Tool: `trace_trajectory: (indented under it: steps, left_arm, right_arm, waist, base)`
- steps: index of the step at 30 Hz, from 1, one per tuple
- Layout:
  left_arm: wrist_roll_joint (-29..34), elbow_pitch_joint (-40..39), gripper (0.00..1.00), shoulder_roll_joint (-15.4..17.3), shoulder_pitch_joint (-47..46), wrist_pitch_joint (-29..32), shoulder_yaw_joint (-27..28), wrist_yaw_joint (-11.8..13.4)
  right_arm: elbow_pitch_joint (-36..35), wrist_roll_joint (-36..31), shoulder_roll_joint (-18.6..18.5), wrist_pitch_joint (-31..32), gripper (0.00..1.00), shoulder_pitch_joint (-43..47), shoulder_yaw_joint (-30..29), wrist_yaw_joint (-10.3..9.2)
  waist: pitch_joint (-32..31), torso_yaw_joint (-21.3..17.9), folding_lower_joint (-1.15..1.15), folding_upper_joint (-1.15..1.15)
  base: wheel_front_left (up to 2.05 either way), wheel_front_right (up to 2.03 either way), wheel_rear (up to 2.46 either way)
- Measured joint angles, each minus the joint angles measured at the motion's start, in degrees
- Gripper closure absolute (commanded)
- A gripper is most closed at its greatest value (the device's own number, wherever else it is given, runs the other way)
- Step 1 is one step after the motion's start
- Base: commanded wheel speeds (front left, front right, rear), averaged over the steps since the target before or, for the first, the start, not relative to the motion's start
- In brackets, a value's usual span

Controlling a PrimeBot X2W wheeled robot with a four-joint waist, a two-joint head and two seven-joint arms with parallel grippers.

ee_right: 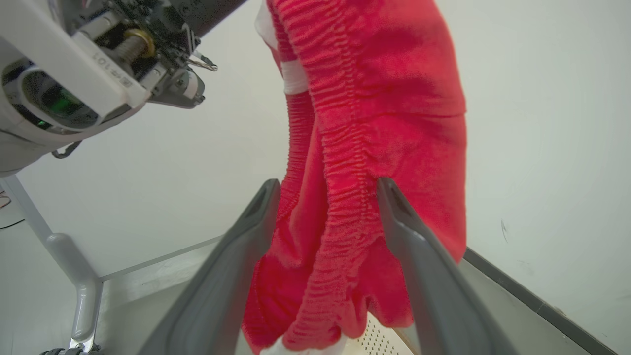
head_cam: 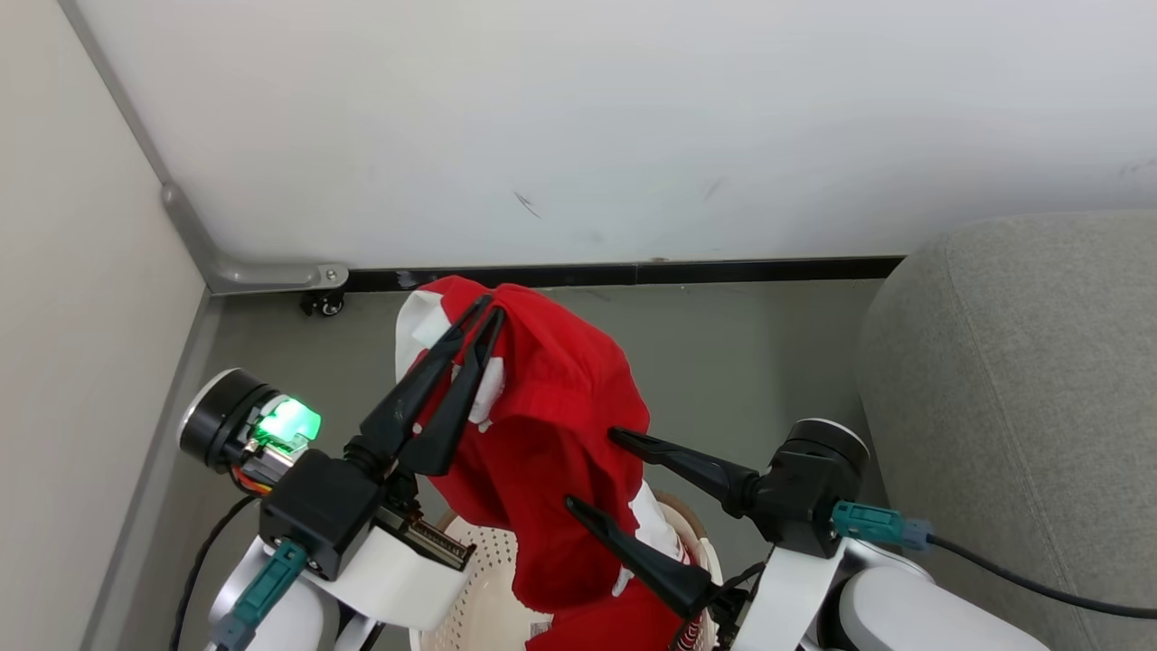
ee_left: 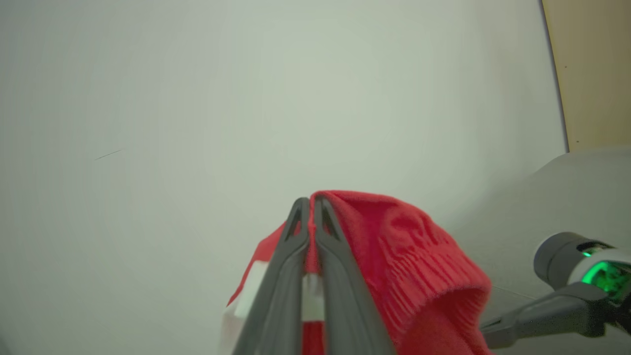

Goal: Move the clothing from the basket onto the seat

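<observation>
**Q:** Head view: what is the setting?
**A:** A white wall (head_cam: 542,117) over a grey floor (head_cam: 750,362). The basket (head_cam: 475,570) sits at the bottom edge. The seat (head_cam: 1021,380) stands to the basket's right, apart from it. Red shorts (head_cam: 551,407) hang above the basket, and more clothing (head_cam: 615,628) lies inside it.

**Q:** And the claws?
**A:** The left gripper (head_cam: 493,306), high above the basket, is clamped on the shorts' top fold. The right gripper (head_cam: 593,468), lower and nearer the basket, has its fingers spread.

**Q:** Left wrist view?
**A:** Both fingers are pressed together, pinching a red fold with a white band.

**Q:** Right wrist view?
**A:** The fingers are apart. The ribbed waistband hangs between them, ungripped, above the basket's perforated wall.

**Q:** How will the shorts handle?
**A:** Probably light, soft and limp, so they will droop and swing. The gathered waistband looks the firmest hold. A second pinch there should steady the carry to the seat.
</observation>
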Motion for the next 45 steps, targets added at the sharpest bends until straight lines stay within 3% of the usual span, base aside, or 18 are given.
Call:
trace_trajectory:
  steps: [16,30,32,33,37,38,45]
  left_arm:
    - [-0.89,-1.93,1.0,-0.26,-0.01,1.82,-4.14,-0.98]
    - [-2.29,-2.53,1.0,-0.33,-0.01,3.57,-6.34,-1.9]
    - [-2.82,-2.77,1.0,-0.31,-0.01,3.57,-6.39,-1.91]
    - [-2.96,-2.9,1.0,-0.3,-0.01,3.58,-6.39,-1.91]
    - [-3.09,-3.16,1.0,-0.24,-0.01,3.91,-6.37,-1.92]
    - [-3.3,-3.21,1.0,-0.23,-0.01,3.91,-6.34,-1.93]
    - [-5.23,-2.38,1.0,-0.2,0.86,4.09,-4.37,-1.93]
  right_arm:
    - [3.72,-2.75,-0.63,-0.47,0.0,-0.32,-1.99,0.0]
    - [7.44,-6.72,1.31,-2.82,0.0,-2.48,-1.45,0.0]
    - [7.9,-7.39,1.34,-3.27,0.41,-3.06,-1.66,0.0]
    - [8.33,-7.65,1.45,-3.34,0.53,-3.33,-1.64,0.0]
    - [9.27,-8.03,2.02,-3.82,0.79,-3.58,-1.4,0.0]
    - [9.44,-8.39,2.16,-3.86,1.0,-3.58,-1.3,0.0]
    - [10.63,-9.01,2.76,-5.17,1.0,-3.58,-1.31,0.0]
  waist:
    - [-2.71,2.39,0.0,0.0]
    - [-3.51,4.51,0.0,0.0]
    - [-3.48,4.72,0.0,0.0]
    - [-3.44,4.81,0.0,0.0]
    - [-3.19,5.02,0.0,0.0]
    - [-3.11,5.03,0.0,0.0]
    - [-2.66,4.74,0.0,0.0]
  base:
    - [0.0,0.0,0.0]
    - [0.0,0.0,0.0]
    - [0.0,0.0,0.0]
    - [0.0,0.0,0.0]
    - [0.0,0.0,0.0]
    - [0.0,0.0,0.0]
    - [0.0,0.0,0.0]
